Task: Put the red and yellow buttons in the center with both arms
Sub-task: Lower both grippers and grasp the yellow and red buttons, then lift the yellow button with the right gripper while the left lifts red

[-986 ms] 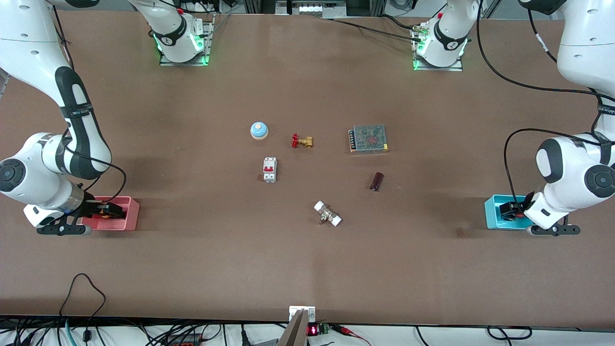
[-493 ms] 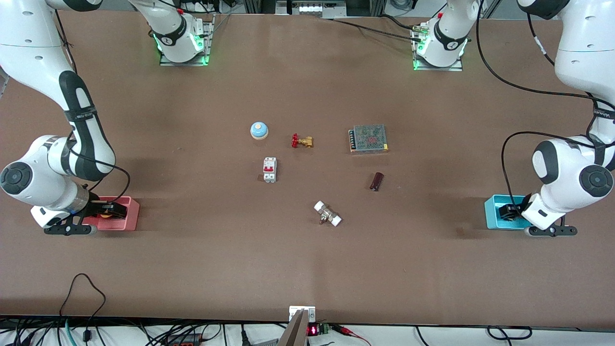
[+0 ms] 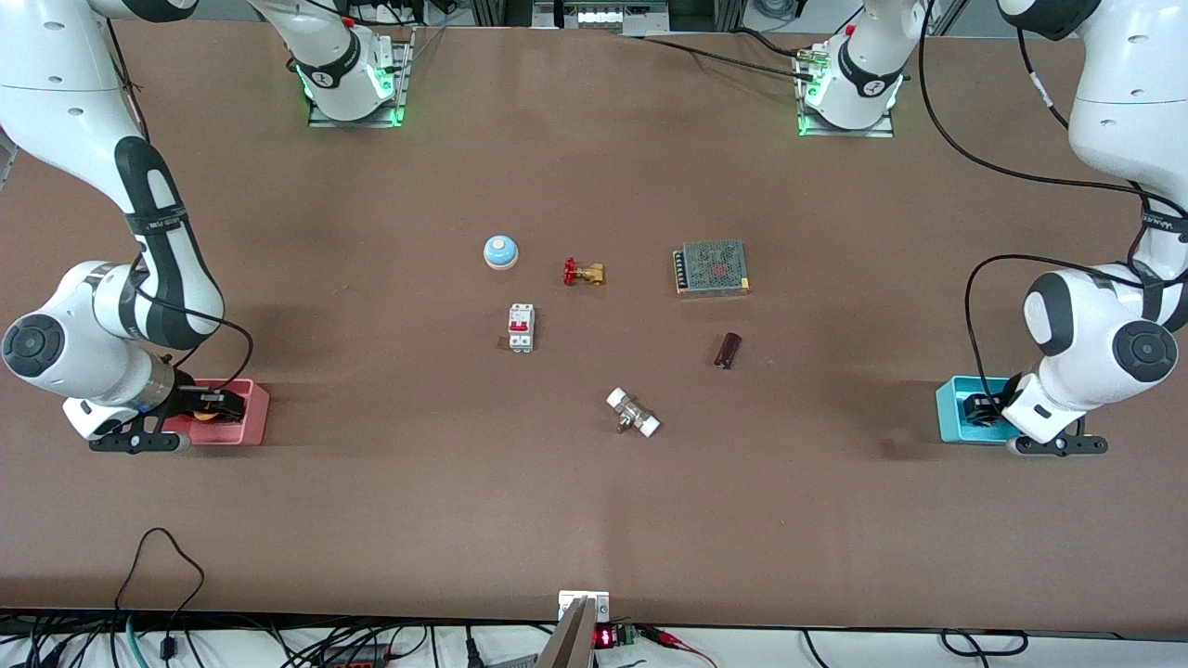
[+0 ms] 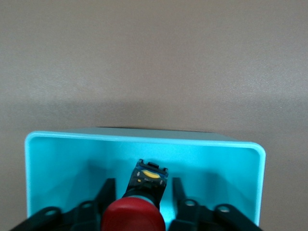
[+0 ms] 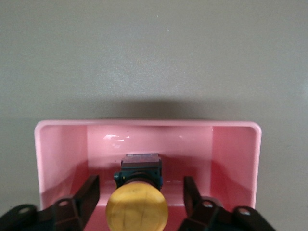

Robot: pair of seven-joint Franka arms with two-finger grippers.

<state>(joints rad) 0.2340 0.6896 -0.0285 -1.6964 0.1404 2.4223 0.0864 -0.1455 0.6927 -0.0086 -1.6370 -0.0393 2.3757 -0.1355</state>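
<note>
The red button (image 4: 134, 219) lies in the cyan bin (image 4: 144, 140) at the left arm's end of the table. My left gripper (image 4: 143, 185) is down in that bin (image 3: 947, 408) and open, one finger on each side of the button's black body, with gaps. The yellow button (image 5: 137, 209) lies in the pink bin (image 5: 144, 124) at the right arm's end. My right gripper (image 5: 141, 183) is down in that bin (image 3: 255, 413) and open, its fingers apart from the button on both sides. A bit of orange-yellow cap (image 3: 201, 415) shows in the front view.
In the middle of the table lie a blue dome bell (image 3: 500, 251), a brass valve with a red handle (image 3: 583, 272), a white circuit breaker (image 3: 521, 327), a metal mesh box (image 3: 712, 267), a dark cylinder (image 3: 728, 350) and a white-ended fitting (image 3: 633, 413).
Both arms have shifted slightly and their grippers have settled a little farther into the bins. The buttons and the other objects have not moved.
</note>
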